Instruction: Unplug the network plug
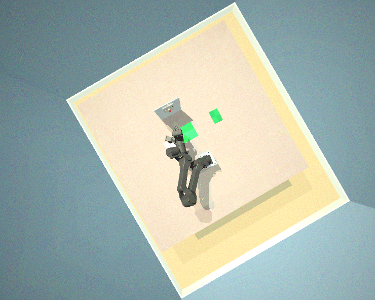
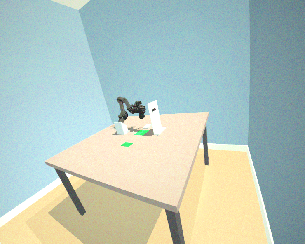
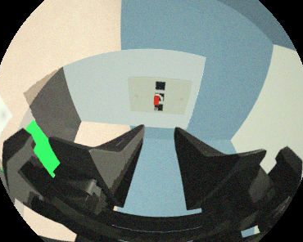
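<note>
The upright panel (image 1: 176,105) (image 2: 155,121) (image 3: 101,90) carries a beige plate (image 3: 142,95) with a column of dark ports. The plug, with its red part (image 1: 169,110) (image 3: 156,100), is at the middle port. Its tab is too small to make out. My gripper (image 1: 176,123) (image 3: 160,129) is part open and empty, in front of the panel and short of the plug. The larger green patch (image 1: 189,131) (image 2: 141,132) lies beside the gripper, and a smaller green patch (image 1: 216,116) (image 2: 127,144) lies farther off. I cannot tell which is the marked square.
The arm's white base block (image 1: 214,158) (image 2: 120,128) stands on the table (image 1: 133,128) (image 2: 147,163). A flat white piece (image 1: 169,145) (image 2: 146,126) lies on the table, partly under the arm. The panel's foot (image 2: 162,129) spreads behind it.
</note>
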Tool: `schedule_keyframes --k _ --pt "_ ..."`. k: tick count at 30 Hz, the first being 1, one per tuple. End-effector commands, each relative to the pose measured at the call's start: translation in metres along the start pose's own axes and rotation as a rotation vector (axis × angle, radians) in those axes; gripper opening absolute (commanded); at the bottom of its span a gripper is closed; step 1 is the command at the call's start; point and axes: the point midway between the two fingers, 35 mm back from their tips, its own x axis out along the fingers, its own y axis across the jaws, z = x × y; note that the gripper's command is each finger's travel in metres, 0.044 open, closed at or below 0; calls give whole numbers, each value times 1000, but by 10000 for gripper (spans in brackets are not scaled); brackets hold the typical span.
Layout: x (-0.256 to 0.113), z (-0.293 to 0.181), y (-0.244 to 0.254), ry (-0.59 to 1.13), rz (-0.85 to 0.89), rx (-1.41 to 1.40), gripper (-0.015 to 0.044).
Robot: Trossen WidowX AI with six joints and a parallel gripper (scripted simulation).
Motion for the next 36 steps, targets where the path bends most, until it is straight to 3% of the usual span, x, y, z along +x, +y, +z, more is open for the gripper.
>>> schedule_keyframes --k 1,36 --pt "10 2 1 -1 4 -5 156" --pt "49 13 1 -2 4 -5 156"
